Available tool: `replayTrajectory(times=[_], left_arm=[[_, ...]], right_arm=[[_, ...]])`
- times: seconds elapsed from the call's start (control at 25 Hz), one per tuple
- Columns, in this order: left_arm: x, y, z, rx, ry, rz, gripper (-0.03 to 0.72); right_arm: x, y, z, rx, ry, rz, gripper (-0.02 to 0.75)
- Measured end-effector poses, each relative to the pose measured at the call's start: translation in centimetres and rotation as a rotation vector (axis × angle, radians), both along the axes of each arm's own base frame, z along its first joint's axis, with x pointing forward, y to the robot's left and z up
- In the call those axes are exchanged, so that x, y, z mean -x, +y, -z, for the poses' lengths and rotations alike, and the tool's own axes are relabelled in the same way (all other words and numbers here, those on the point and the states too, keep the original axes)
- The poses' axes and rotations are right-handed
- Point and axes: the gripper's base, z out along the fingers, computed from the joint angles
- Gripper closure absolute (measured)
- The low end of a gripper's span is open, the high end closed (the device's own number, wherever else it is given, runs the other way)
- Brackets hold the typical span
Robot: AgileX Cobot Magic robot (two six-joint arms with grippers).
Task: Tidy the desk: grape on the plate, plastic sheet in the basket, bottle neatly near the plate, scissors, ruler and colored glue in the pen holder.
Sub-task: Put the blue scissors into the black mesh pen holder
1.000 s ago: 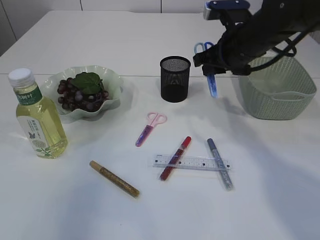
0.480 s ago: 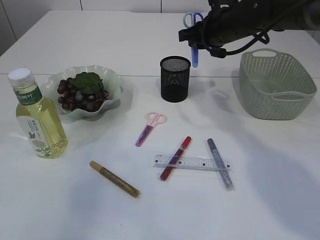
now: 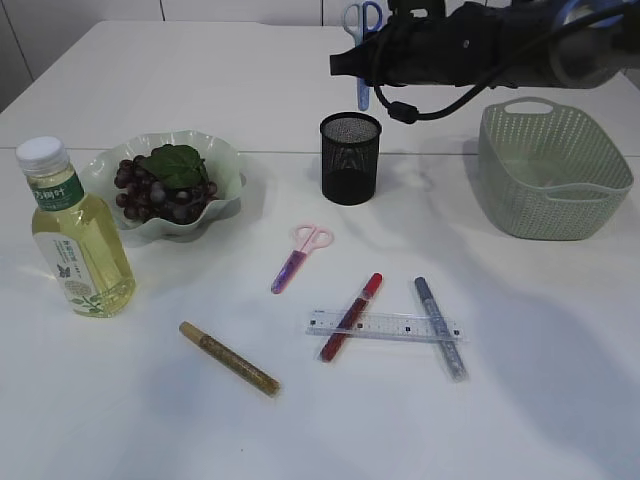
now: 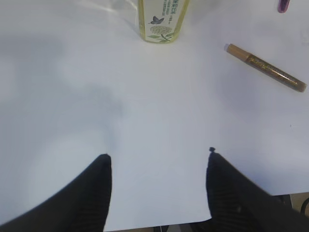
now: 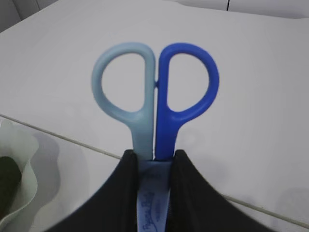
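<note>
Now carries the blue scissors (image 3: 361,42) leftward from beside the basket (image 3: 553,170), across two short hops, to hang above and just behind the holder (image 3: 350,157), blades down, handles up. Right gripper (image 5: 153,162) clamped on the scissors just below the handle loops, narrow grip. Puts this pair one lowering away from done, by the look of it; blade tips not yet inside the rim.

Left gripper (image 4: 157,166) spread wide, holding nothing, hovering over bare table (image 3: 200,70) near the bottle (image 3: 74,231) and gold glue (image 3: 228,357).

Leaves pink scissors (image 3: 300,257), ruler (image 3: 384,326), red glue (image 3: 351,315) and blue-grey glue (image 3: 439,326) lying on the table. Grape (image 3: 160,190) already on the plate (image 3: 226,165).
</note>
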Motion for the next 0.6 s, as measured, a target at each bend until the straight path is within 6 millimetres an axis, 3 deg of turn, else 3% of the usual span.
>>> replayTrajectory(times=[0.24, 0.6], left_arm=[[0.0, 0.1, 0.0, -0.010, -0.002, 0.000, 0.240], [-0.1, 0.1, -0.1, -0.008, -0.013, 0.000, 0.242]], right_arm=[[-1.5, 0.5, 0.7, 0.000, -0.029, 0.000, 0.583], [-2.5, 0.8, 3.9, 0.020, 0.011, -0.001, 0.583]])
